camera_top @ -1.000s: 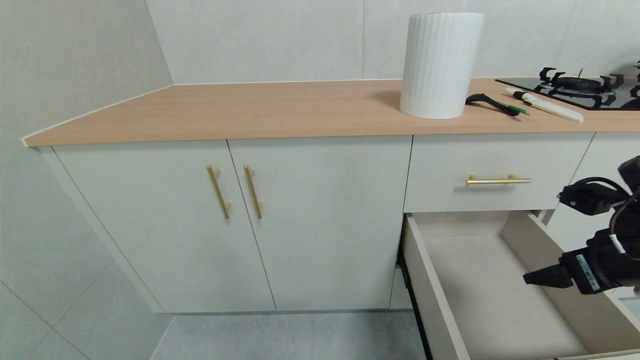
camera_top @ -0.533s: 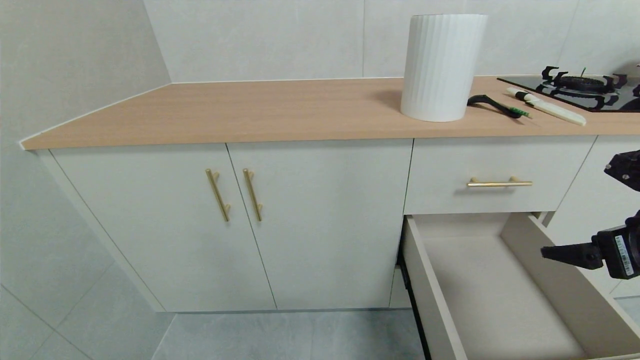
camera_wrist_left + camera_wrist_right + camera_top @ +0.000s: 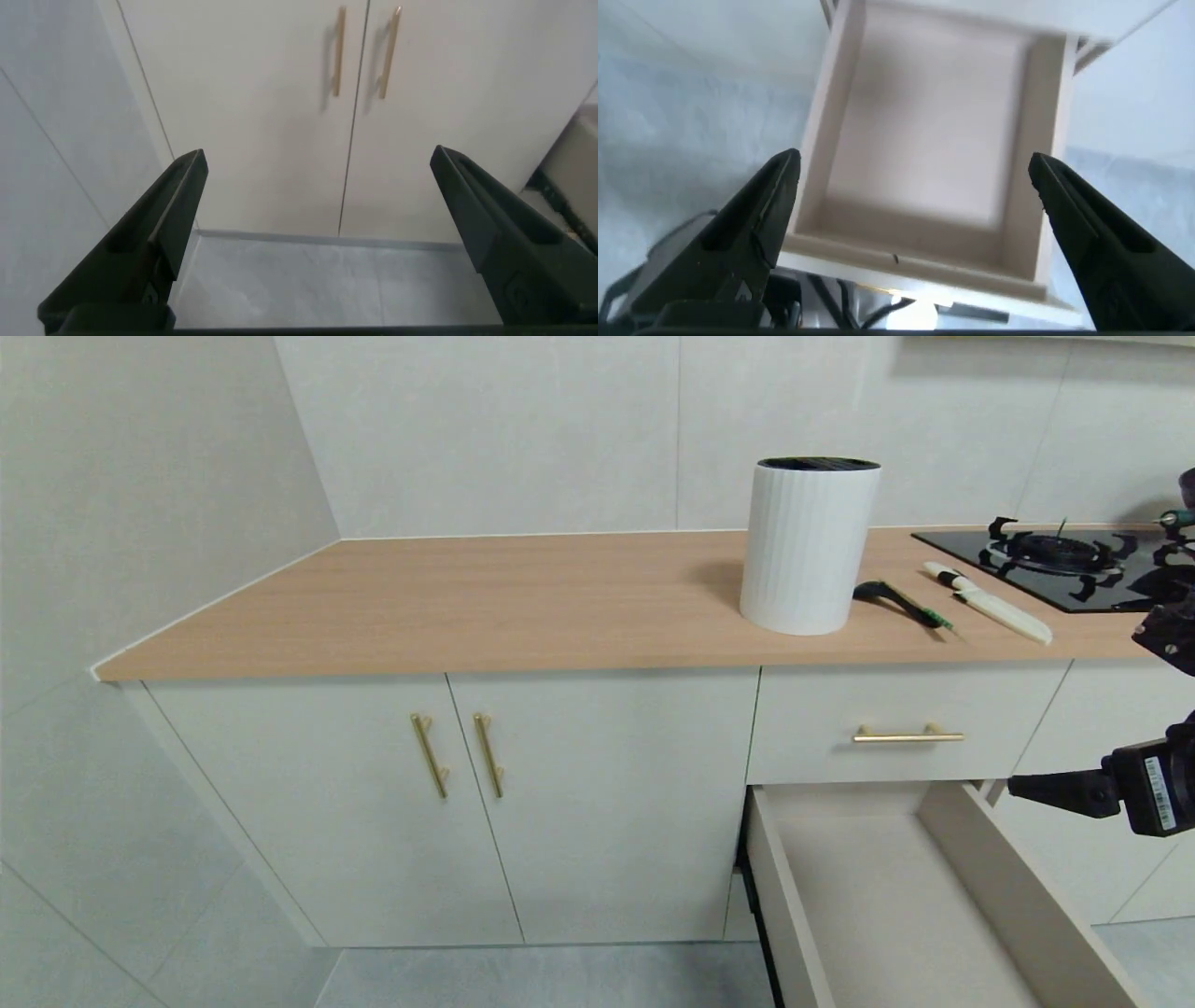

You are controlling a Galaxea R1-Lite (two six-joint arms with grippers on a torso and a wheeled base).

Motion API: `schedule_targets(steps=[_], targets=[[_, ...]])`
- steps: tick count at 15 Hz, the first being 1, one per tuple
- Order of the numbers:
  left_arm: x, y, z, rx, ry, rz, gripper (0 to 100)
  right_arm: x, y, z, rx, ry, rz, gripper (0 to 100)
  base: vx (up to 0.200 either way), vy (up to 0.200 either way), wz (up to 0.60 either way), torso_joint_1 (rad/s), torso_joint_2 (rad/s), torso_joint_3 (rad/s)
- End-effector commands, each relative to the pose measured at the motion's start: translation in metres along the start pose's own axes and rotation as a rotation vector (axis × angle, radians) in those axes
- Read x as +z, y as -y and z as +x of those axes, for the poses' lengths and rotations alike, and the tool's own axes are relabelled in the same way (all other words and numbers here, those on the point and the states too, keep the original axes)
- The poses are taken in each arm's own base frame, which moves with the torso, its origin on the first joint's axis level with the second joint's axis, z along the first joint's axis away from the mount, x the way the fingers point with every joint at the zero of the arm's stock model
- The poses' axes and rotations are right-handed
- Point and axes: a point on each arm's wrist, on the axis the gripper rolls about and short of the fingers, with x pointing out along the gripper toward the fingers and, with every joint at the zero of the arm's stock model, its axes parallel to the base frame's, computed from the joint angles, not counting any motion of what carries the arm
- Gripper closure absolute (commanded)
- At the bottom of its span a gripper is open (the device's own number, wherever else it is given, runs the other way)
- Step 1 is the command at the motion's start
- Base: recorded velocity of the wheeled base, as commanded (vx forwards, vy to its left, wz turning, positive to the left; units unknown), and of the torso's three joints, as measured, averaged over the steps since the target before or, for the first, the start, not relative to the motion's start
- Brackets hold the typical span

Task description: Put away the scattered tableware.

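Observation:
A black utensil with a green handle [image 3: 903, 603] and a white knife [image 3: 990, 615] lie on the wooden counter [image 3: 485, 602], to the right of a tall white ribbed holder [image 3: 808, 547]. Below them a lower drawer [image 3: 782, 887] is pulled out and empty; it also lies under my right gripper [image 3: 912, 163], which is open. In the head view that right gripper [image 3: 1027, 787] hangs at the right edge, beside the drawer's right wall and above it. My left gripper [image 3: 318, 154] is open, holds nothing, and faces the cabinet doors [image 3: 271, 121] low down.
A black gas hob [image 3: 1055, 565] sits at the counter's far right. A shut drawer with a gold handle [image 3: 907, 736] is above the pulled-out one. Two cabinet doors with gold handles [image 3: 457, 767] stand to the left. Grey tiled floor [image 3: 318, 289] lies below.
The head camera has tilted up, so the counter sits lower in the picture. My right gripper has risen a little.

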Motion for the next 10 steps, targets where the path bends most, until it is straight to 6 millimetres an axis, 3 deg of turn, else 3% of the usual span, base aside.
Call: schedule_targets(steps=[1, 4, 7, 10], targets=[[0.0, 0.0, 0.0, 0.001, -0.002, 0.0, 0, 0.004, 0.001, 0.012, -0.001, -0.007, 0.0, 0, 0.0, 0.0, 0.0, 0.144, -0.46, -0.32], [0.0, 0.0, 0.0, 0.001, -0.002, 0.0, 0, 0.024, 0.006, 0.023, -0.013, 0.034, 0.008, 0, 0.0, 0.0, 0.0, 0.162, -0.48, -0.312], [0.0, 0.0, 0.0, 0.001, -0.002, 0.0, 0, 0.08, 0.036, 0.061, -0.019, 0.114, 0.054, 0, 0.0, 0.0, 0.0, 0.118, -0.33, -0.212], [0.0, 0.0, 0.0, 0.001, -0.002, 0.0, 0, 0.101, 0.052, 0.092, -0.02, 0.127, 0.083, 0, 0.0, 0.0, 0.0, 0.028, -0.06, -0.034]])
